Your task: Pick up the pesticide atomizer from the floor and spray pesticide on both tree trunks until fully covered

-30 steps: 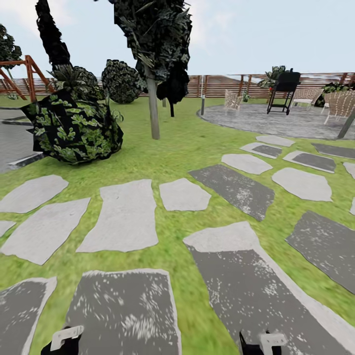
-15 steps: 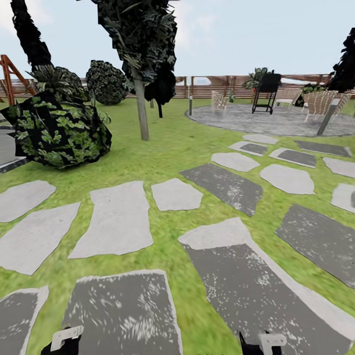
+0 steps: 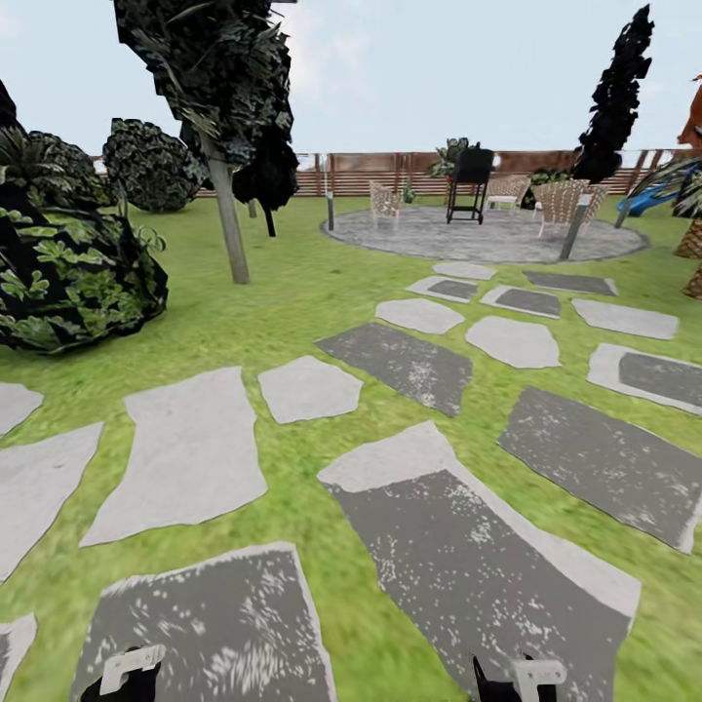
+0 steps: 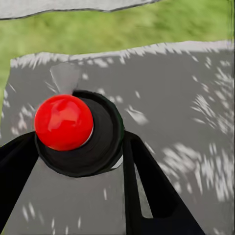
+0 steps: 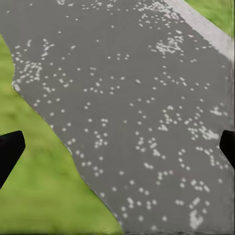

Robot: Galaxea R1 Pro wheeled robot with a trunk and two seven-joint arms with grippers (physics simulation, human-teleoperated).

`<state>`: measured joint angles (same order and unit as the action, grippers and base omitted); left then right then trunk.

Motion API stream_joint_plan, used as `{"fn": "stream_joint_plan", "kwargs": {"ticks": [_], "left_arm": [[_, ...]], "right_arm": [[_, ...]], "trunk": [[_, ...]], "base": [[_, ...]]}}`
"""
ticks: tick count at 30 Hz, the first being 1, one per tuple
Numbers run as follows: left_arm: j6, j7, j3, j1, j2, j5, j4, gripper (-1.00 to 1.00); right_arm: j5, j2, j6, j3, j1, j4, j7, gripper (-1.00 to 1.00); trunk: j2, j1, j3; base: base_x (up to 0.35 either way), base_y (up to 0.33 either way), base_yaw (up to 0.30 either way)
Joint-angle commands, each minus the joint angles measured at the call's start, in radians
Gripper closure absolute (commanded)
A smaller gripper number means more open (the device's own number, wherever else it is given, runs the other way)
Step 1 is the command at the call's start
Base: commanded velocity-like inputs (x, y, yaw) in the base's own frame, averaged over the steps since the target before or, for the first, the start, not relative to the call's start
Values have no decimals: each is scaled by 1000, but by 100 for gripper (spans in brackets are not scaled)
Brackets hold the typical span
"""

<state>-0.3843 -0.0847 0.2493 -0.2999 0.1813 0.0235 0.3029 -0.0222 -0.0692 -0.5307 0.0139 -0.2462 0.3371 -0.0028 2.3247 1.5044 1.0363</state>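
Head view: lawn (image 3: pixel 292 292) with grey stepping stones (image 3: pixel 185 453), slatted fence (image 3: pixel 370 174) at far edge. Thin-trunked dark tree (image 3: pixel 226 127) left of centre, leafy bush (image 3: pixel 68 278) far left, round paved patio (image 3: pixel 468 234) with grill (image 3: pixel 470 180) and chairs beyond. Left gripper (image 4: pixel 81 147) over dark stone, jaws clamped either side of atomizer (image 4: pixel 73 129), red cap up. Right gripper (image 5: pixel 117 147) over stone edge beside grass, jaws wide, nothing between.
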Motion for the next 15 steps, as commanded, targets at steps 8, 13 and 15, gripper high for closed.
{"fn": "stream_joint_plan", "kwargs": {"ticks": [8, 13, 15], "left_arm": [[-2, -9, 7, 0, -1, 2, -1, 100], [-2, -9, 7, -1, -1, 1, -1, 100], [-1, -9, 8, -1, -1, 1, -1, 100]], "right_arm": [[-2, 0, -3, 1, -1, -1, 0, -100], [-2, 0, -3, 1, -1, -1, 0, -100], [-2, 0, -3, 1, -1, -1, 0, -100]], "trunk": [[0, 0, -3], [0, 0, -5], [0, 0, -5]], "base": [[0, 0, -299], [0, 0, -299], [0, 0, -299]]}}
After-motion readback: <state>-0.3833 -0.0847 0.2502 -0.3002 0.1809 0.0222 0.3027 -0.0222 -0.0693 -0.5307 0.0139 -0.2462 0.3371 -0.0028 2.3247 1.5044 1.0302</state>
